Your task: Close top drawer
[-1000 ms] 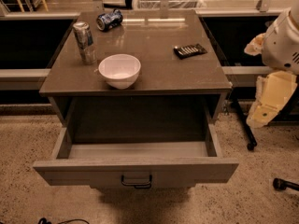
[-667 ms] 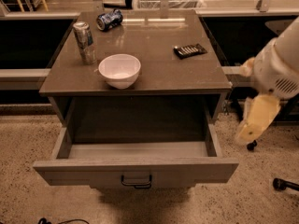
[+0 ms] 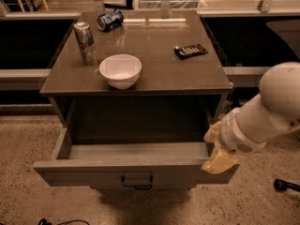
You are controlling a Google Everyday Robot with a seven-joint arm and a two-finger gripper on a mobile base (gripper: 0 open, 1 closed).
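Starting at the left, nothing on the cabinet (image 3: 164,76) is budging. The upright can (image 3: 85,42) is standing where it stood 1 second ago, and the tipped can (image 3: 110,20) is lying behind it near the back edge. The white bowl (image 3: 121,71) is sitting near the front edge, just right of the upright can.

Below them, the top drawer (image 3: 84,172) is hanging pulled far out, its plain inside showing, exactly as far as in the 2 earlier looks. Its dark handle (image 3: 137,182) is sitting at the middle of the front panel, with nothing touching it.

Moving right, the flat dark packet (image 3: 191,51) is lying unmoved on the right half of the top.

Now the real change: the gripper (image 3: 217,154) is arriving. 1 second ago it was hanging well off to the right, apart from the cabinet, and 0.7 seconds ago it was already swinging lower and closer. Now it is sitting right at the drawer's front right corner, overlapping the end of the front panel. Whether it is spread or pressed together, I cannot tell from here.

Behind it, the white arm (image 3: 269,109) is stretching in from the right edge.
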